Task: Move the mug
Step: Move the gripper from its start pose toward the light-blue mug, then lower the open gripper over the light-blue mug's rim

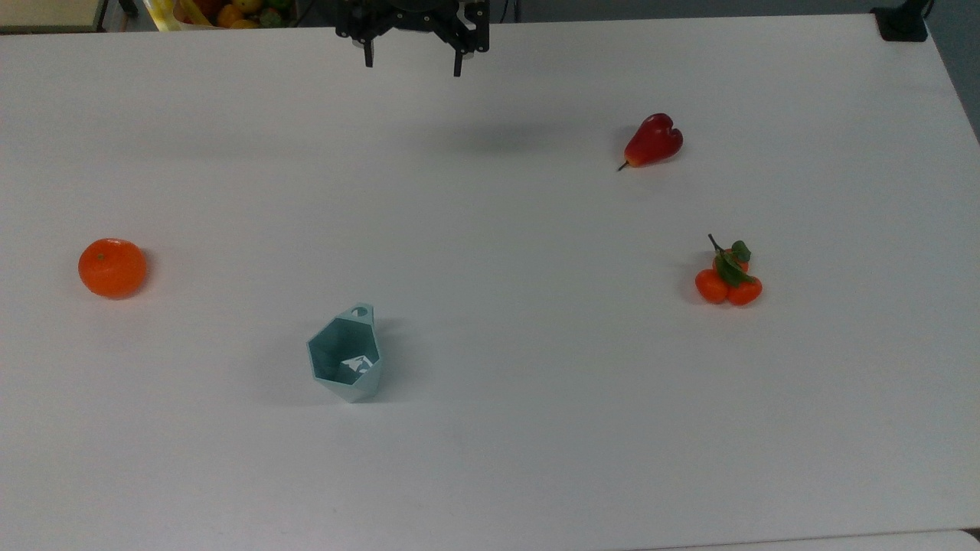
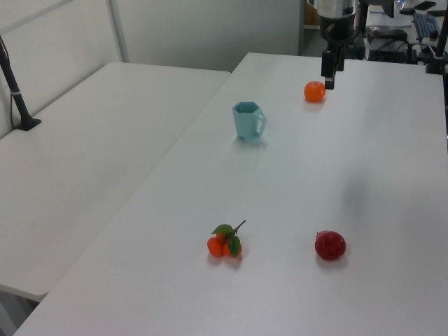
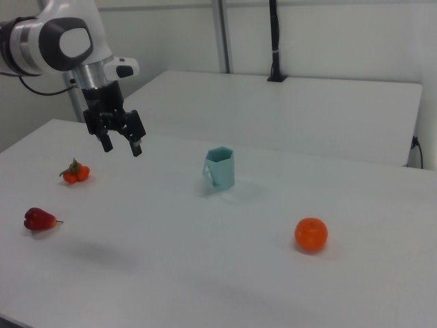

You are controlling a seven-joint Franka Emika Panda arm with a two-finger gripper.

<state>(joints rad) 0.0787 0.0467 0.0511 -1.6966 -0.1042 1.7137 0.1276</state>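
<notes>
Nearest the top view's lower edge stands the mug (image 1: pixel 344 362), pale teal and faceted, upright on the white table (image 1: pixel 536 428) with its open mouth up and its pierced tab handle turned toward the gripper's end of the table. It sits well apart from the fingers, below them and slightly toward the top view's left. Farther up, an orange (image 1: pixel 112 267) lies far out to the top view's left of the fingers, and a cluster of small leafy tangerines (image 1: pixel 728 279) lies to the top view's right. Beyond these, a red pear-shaped fruit (image 1: pixel 653 141) rests nearer the fingers, on the top view's right. Farthest, the gripper (image 1: pixel 413 63) hangs above the table, fingers spread wide apart and holding nothing.
</notes>
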